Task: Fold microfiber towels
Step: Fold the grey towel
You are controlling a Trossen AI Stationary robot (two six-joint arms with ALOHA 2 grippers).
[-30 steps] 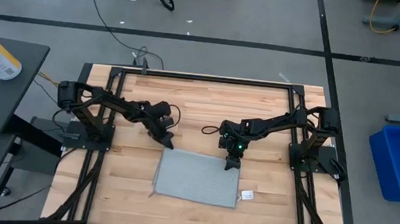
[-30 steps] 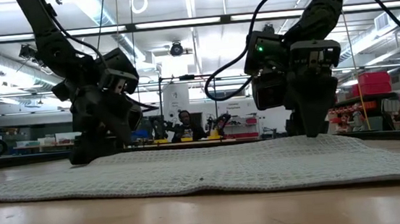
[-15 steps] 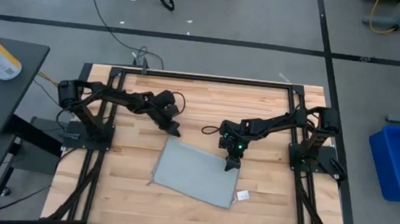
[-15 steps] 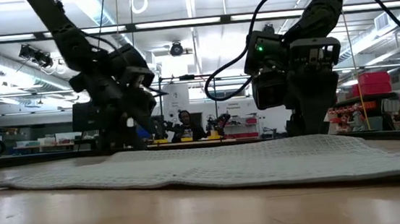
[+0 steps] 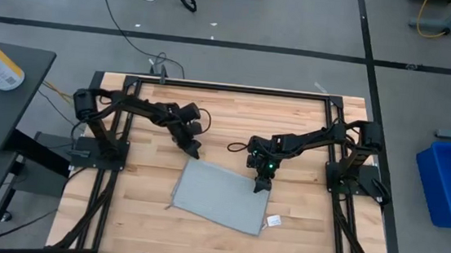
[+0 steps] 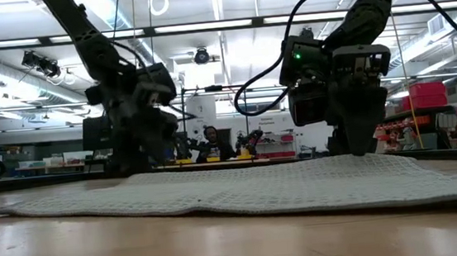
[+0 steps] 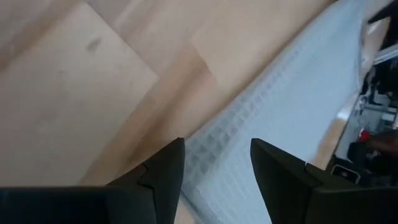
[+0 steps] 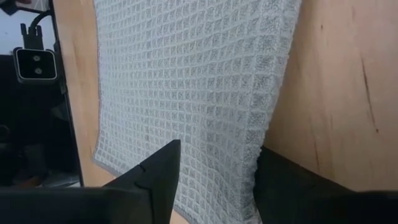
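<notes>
Towel (image 5: 221, 195) lies flat, skewed, folded in half on my bench (image 5: 234, 119) — fold along its far edge. Left tool (image 5: 193, 149) open just off its far corner; right tool (image 5: 260, 184) open astride the edge.

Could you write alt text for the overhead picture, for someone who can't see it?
Seen from above, a light grey-blue ribbed microfiber towel lies flat and skewed on a pale wooden table. The left arm's tool sits by the towel's far left corner, and the right arm's tool rests on its far right corner. A small white tag lies beside the near right corner.
</notes>
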